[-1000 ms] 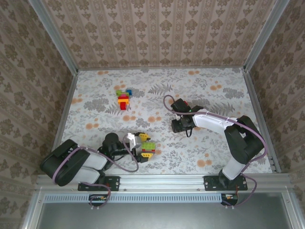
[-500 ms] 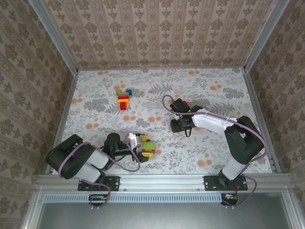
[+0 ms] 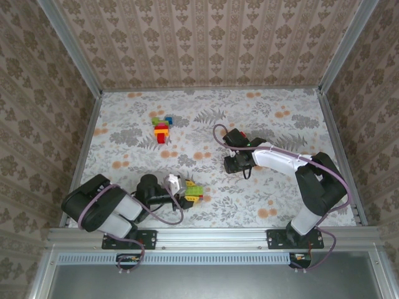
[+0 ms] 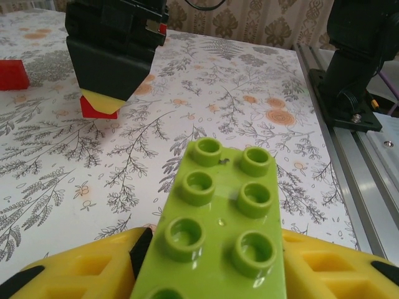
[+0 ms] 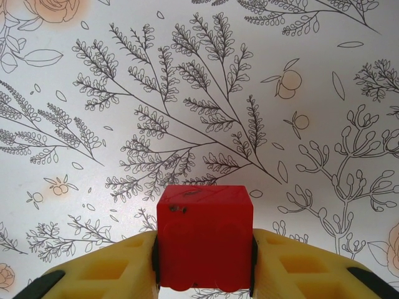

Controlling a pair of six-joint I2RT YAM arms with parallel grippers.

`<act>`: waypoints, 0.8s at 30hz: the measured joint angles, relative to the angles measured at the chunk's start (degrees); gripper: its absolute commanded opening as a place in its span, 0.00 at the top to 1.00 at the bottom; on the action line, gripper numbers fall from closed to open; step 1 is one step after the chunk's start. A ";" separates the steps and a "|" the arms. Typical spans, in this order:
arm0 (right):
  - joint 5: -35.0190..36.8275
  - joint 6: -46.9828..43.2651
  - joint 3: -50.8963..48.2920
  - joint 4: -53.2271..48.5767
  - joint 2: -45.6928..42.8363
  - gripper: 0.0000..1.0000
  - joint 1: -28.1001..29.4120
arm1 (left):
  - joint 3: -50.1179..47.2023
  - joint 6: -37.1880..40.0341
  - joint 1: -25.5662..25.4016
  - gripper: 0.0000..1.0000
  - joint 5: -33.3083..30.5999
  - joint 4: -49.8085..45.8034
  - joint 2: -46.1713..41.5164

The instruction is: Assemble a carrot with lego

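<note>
1. Floral-print surface [image 3: 274, 118] below, patterned wallpaper [image 3: 206, 43] on three sides, metal rail [image 3: 212, 235] along the near edge, and both arms are down low.
2. Over on the left, the left fingers [image 4: 75, 277] pinch a green brick [image 4: 218, 230], one yellow pad against each long side. It's an oblong piece with two rows of studs facing up, and it pokes forward past the fingertips.
3. Well beyond the left fingers, toward the back wall, a cluster of bricks [image 3: 163, 128] sits on the surface. Green, yellow, orange and red pieces are packed together, and both sets of fingers are well apart from it.
4. Now the right side: the right fingers [image 5: 106, 268] point straight down and pinch a red brick [image 5: 204, 237]. It's square-looking and held tight between the two yellow pads, right at their tips.
5. From the left wrist view, the right fingers stand ahead of the green brick and well apart from it. The red brick is right down at the surface, and I can't tell whether it's resting there.
6. Right of the left fingers, the right arm's base [image 4: 358, 68] sits by the rail.
</note>
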 measured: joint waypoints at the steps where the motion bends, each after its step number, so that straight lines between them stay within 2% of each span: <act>1: 0.00 0.02 -0.11 0.00 0.00 0.61 0.00 | 0.00 0.00 0.00 0.54 0.00 -0.02 -0.07; 15: 0.00 -0.20 -0.52 -0.04 0.00 0.65 0.00 | -0.09 0.00 0.02 0.64 0.11 0.04 -1.42; 24: 0.00 -0.15 -1.22 -1.20 -2.38 0.65 0.00 | 0.98 0.48 -0.04 0.63 1.77 -1.40 -1.55</act>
